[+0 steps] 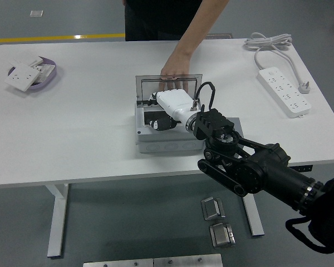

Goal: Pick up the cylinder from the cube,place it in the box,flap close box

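Observation:
The grey box (167, 142) stands at the middle of the table with its clear lid (147, 84) raised at the back. A person's hand (172, 68) rests on the lid's top edge. My right hand (162, 114), with a white shell on its back, reaches down into the box from the right. The cylinder does not show now; the hand hides the inside of the box. A grey cube is partly visible right of the box, behind my right arm. My left arm is out of view.
A white power strip (284, 92) with its cable (270, 43) lies at the far right. A purple tray (51, 73) with white switch plates sits at the far left. The person stands behind the box.

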Action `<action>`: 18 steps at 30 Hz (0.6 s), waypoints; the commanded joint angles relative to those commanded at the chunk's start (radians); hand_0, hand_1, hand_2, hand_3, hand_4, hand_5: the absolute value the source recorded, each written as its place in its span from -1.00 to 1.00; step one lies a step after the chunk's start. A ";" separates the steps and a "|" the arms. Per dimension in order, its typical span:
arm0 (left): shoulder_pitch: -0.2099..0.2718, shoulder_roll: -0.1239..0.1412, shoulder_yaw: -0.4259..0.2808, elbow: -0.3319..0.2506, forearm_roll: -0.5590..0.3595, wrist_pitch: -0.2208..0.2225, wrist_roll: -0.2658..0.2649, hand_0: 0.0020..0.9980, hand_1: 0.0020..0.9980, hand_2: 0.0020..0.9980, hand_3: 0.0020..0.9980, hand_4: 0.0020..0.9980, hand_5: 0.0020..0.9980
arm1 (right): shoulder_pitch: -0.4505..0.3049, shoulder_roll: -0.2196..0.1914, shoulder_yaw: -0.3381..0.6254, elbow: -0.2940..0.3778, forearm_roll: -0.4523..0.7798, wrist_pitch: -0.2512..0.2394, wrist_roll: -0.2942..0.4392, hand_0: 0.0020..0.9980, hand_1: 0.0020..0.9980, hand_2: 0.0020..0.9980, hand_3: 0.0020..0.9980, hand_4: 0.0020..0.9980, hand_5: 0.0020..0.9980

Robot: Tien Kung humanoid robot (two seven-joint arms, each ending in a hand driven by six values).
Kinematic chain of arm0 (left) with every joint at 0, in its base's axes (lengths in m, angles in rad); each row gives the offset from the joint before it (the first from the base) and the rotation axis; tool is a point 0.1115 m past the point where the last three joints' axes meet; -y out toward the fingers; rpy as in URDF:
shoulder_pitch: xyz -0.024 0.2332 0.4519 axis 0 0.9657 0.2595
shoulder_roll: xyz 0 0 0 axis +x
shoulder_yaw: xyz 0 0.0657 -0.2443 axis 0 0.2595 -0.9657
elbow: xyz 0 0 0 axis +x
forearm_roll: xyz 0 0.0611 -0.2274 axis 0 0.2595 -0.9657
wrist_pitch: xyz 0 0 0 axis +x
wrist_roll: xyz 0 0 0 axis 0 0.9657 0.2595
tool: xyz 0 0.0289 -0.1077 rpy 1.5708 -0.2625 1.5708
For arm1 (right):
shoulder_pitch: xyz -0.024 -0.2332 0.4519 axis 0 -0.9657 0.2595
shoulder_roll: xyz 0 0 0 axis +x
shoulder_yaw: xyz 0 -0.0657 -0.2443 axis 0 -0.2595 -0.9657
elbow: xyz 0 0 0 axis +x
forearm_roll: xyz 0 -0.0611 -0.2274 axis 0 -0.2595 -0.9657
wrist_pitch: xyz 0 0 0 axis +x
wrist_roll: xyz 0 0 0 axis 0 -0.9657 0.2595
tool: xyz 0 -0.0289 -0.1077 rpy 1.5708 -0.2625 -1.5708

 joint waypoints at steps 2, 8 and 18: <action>0.002 -0.001 0.000 0.000 -0.002 0.001 0.000 0.22 0.26 0.25 0.33 0.37 -0.39 | -0.004 -0.028 -0.006 0.040 0.064 -0.002 0.012 0.63 0.43 0.42 0.41 0.45 -0.22; 0.007 -0.003 -0.003 0.000 -0.001 0.002 0.001 0.22 0.26 0.25 0.33 0.37 -0.39 | 0.017 -0.113 0.034 0.164 0.237 0.008 0.025 0.61 0.42 0.41 0.41 0.44 -0.22; 0.002 0.001 -0.004 0.000 0.004 0.001 0.003 0.22 0.26 0.25 0.33 0.38 -0.39 | 0.105 -0.159 0.113 0.135 0.402 0.025 0.056 0.52 0.37 0.38 0.39 0.41 -0.27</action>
